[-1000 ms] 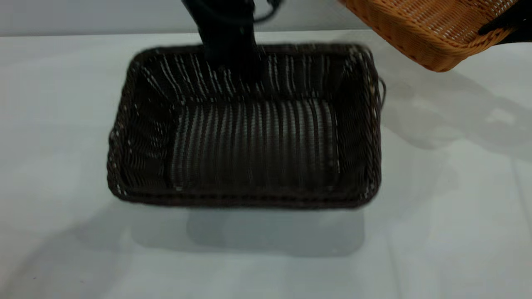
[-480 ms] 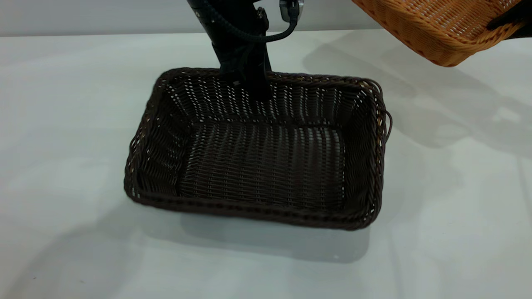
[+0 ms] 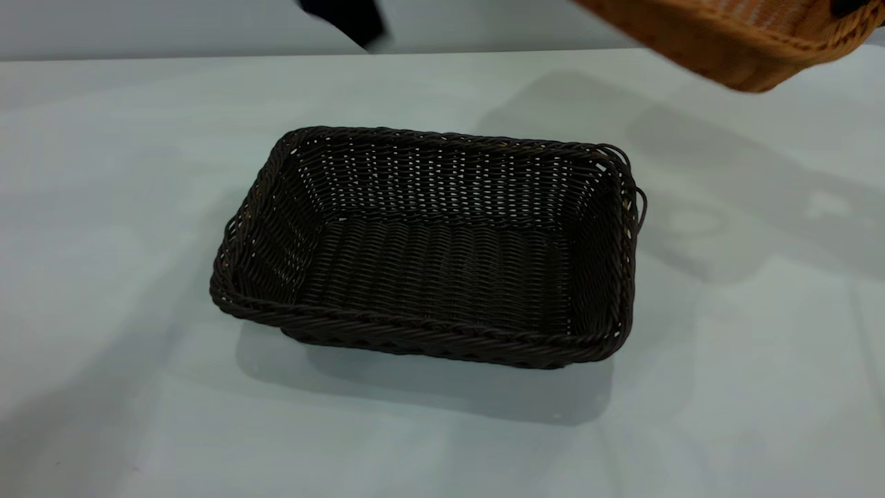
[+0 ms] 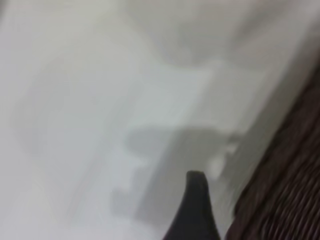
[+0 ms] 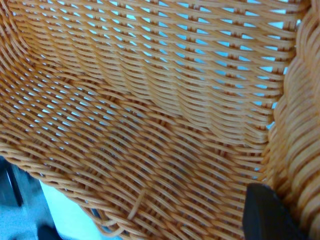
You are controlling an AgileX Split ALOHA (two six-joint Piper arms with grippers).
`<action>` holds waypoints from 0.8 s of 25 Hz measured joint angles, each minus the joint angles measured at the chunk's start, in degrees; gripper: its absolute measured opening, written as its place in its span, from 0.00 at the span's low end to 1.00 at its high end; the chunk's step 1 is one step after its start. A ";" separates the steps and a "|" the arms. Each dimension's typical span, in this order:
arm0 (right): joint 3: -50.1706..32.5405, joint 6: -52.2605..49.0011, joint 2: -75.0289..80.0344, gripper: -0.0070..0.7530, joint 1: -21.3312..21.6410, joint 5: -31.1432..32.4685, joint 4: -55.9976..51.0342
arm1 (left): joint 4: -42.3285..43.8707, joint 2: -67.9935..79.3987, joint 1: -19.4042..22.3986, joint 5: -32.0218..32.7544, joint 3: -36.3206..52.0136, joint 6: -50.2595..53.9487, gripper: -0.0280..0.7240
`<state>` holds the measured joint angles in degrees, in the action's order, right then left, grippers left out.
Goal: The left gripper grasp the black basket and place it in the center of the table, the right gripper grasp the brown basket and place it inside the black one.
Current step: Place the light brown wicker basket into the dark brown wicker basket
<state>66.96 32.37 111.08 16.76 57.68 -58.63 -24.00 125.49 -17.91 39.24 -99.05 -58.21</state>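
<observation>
Black basket: I see the black basket (image 3: 429, 245) sitting flat on the table (image 3: 124, 173), roughly at the middle of the tabletop, open side up and empty, with a loop handle showing on its right end. Nothing touches it. In my left wrist view a strip of its dark weave (image 4: 290, 185) runs along one edge.

Brown basket: the brown basket (image 3: 726, 41) hangs in the air at the exterior view's upper right, tilted, well apart from the black one and clear of the table. My right wrist view is filled with its orange-tan weave (image 5: 150, 115) and braided rim.

Right gripper: the right gripper (image 3: 854, 7) shows only as a dark bit at the brown basket's rim. In the wrist view one dark fingertip (image 5: 267, 212) lies against the rim, so I read it as clamped on that basket.

Left gripper: the left gripper (image 3: 346, 19) is up at the exterior view's top edge, behind the black basket and off it. I see one finger (image 4: 195, 210) over bare table; I cannot tell whether the fingers are spread or closed.
</observation>
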 joint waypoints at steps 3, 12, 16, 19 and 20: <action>-1.42 -2.11 -0.49 0.10 -4.61 2.29 2.91 | 0.00 -1.75 6.79 1.38 0.00 5.75 0.79; -5.72 -6.41 -0.49 0.10 -23.24 -4.03 3.61 | -0.30 -1.93 16.56 3.48 -0.04 9.60 0.79; -5.72 -8.08 1.06 0.10 -29.95 -7.40 3.16 | -0.67 -1.93 16.43 3.52 -0.04 9.60 0.79; -5.72 -8.08 3.57 0.10 -32.19 -7.79 3.16 | -0.72 -1.93 16.43 3.59 -0.04 9.11 0.79; -5.72 -8.08 4.17 0.10 -32.37 -7.92 3.25 | -0.84 -1.93 16.43 3.59 -0.04 9.03 0.79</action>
<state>61.24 24.28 115.25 -15.61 49.76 -55.37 -24.84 123.56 -1.48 42.83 -99.09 -49.18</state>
